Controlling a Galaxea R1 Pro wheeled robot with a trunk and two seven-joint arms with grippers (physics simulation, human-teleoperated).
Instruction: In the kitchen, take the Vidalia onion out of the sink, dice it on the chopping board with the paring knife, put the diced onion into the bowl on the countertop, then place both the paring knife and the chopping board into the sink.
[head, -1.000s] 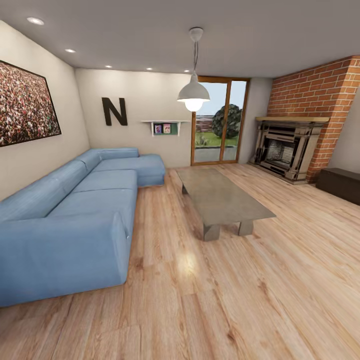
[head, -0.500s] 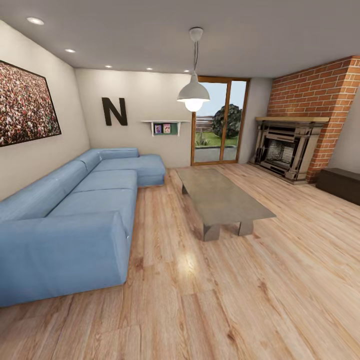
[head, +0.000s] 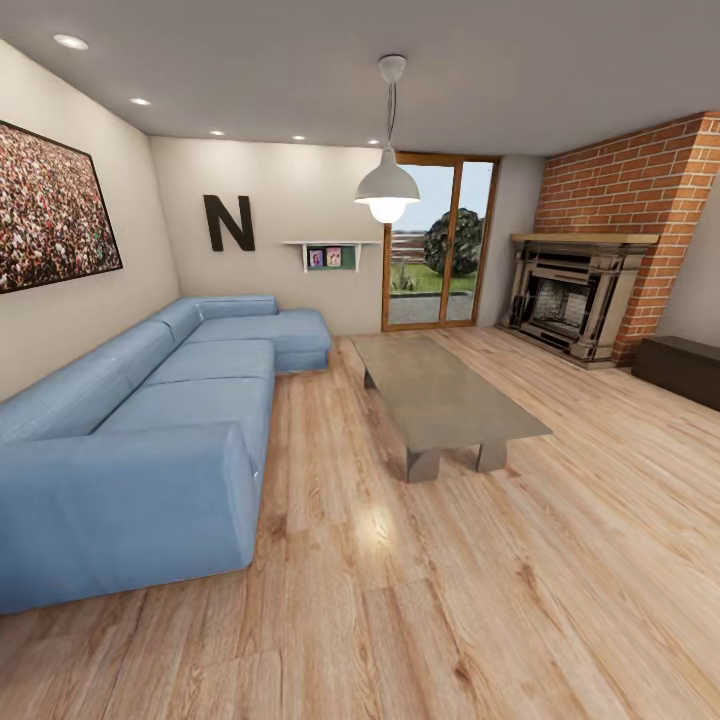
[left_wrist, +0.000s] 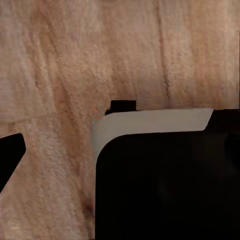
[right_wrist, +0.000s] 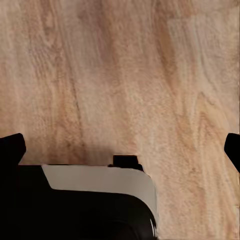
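- So we're in a living room here, not the kitchen, and none of the cooking stuff shows up in these shots: no onion, knife, board, bowl or sink, so we can't say where any of them sit.
- From the head camera we see a big blue corner sofa (head: 150, 420) running along the left wall, on a light wood floor (head: 480, 600).
- A low grey coffee table (head: 440, 400) stands in the middle of the room, just to the right of the sofa.
- A white hanging lamp (head: 386, 188) is lit above the table.
- On the far wall there's a big dark letter N (head: 229, 222), and beside it a small shelf (head: 330, 252) with a couple of pictures on it.
- A large framed picture (head: 50, 210) hangs on the left wall over the sofa.
- A glass door (head: 440, 255) at the back looks out on greenery.
- To its right there's a fireplace (head: 575, 295) set against a red brick chimney wall (head: 640, 190), with a dark low cabinet (head: 680, 368) near it.
- Left wrist camera: floor planks with the robot's dark base (left_wrist: 165, 185) in the way, and a black fingertip (left_wrist: 9, 152) at the edge. We can't tell if that gripper is open or closed.
- Right wrist camera: same floor, and two black fingertips (right_wrist: 11, 149) at opposite edges, so that gripper (right_wrist: 122, 150) is spread wide and holds nothing.
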